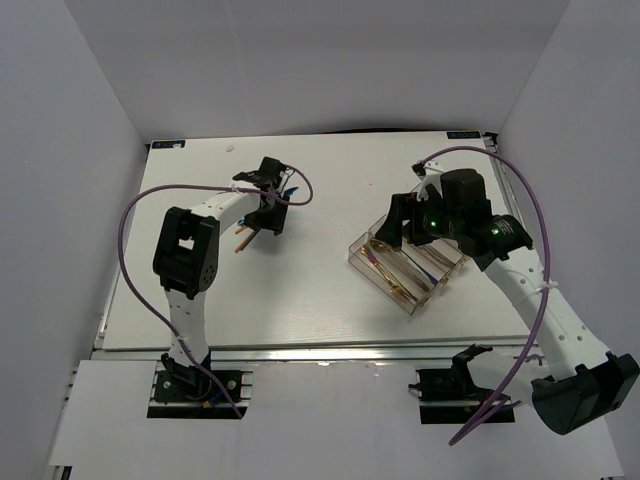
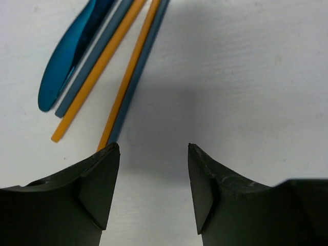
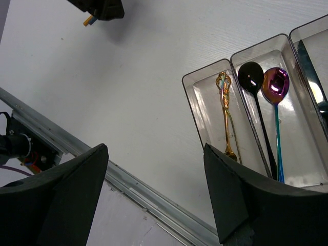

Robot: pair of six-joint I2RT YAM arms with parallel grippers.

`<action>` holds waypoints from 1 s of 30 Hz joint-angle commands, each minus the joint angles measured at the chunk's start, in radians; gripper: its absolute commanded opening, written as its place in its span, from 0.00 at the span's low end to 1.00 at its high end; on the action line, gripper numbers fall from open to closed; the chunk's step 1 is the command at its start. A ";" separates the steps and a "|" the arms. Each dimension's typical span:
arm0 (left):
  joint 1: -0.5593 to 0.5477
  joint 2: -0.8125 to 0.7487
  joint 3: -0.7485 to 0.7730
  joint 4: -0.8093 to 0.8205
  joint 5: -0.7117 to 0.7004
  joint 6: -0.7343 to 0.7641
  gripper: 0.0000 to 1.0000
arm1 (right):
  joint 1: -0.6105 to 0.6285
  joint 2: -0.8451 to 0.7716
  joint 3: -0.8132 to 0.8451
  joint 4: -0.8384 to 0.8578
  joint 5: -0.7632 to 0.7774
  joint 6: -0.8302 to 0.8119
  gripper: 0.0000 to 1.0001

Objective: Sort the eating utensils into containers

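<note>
Left gripper (image 2: 152,148) open, empty; chopsticks (image 2: 97,69) sit off-center, upper left. Closing now probably misses or scatters them. Right gripper (image 3: 155,154) open over tray (image 3: 192,107).

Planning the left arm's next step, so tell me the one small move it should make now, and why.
Probably shift the left gripper sideways, toward the left of its wrist view, until the nearer gold chopstick lies between the fingers. The jaws stand open over the table with nothing between them. That chopstick's end sits at the left-hand fingertip, with a blue stick against its right side.
</note>
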 commanded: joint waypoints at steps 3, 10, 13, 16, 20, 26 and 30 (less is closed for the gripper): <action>0.018 0.034 0.066 0.009 0.014 0.021 0.65 | 0.000 -0.012 0.036 -0.054 -0.004 -0.017 0.79; 0.041 0.058 0.054 0.015 0.046 0.031 0.64 | -0.001 0.025 0.096 -0.075 0.001 -0.034 0.79; 0.042 0.068 0.046 0.018 0.063 0.028 0.64 | 0.000 0.044 0.126 -0.086 0.008 -0.039 0.79; 0.048 0.071 0.034 0.029 0.055 0.028 0.64 | -0.001 0.054 0.143 -0.086 0.007 -0.039 0.79; 0.055 0.088 0.030 0.011 0.069 0.012 0.57 | 0.000 0.062 0.156 -0.086 0.007 -0.031 0.79; 0.044 0.105 -0.006 -0.029 0.086 -0.030 0.25 | -0.001 0.053 0.159 -0.059 -0.016 0.009 0.77; 0.009 0.083 -0.098 -0.034 0.077 -0.056 0.14 | -0.001 0.051 0.157 -0.042 -0.025 0.033 0.77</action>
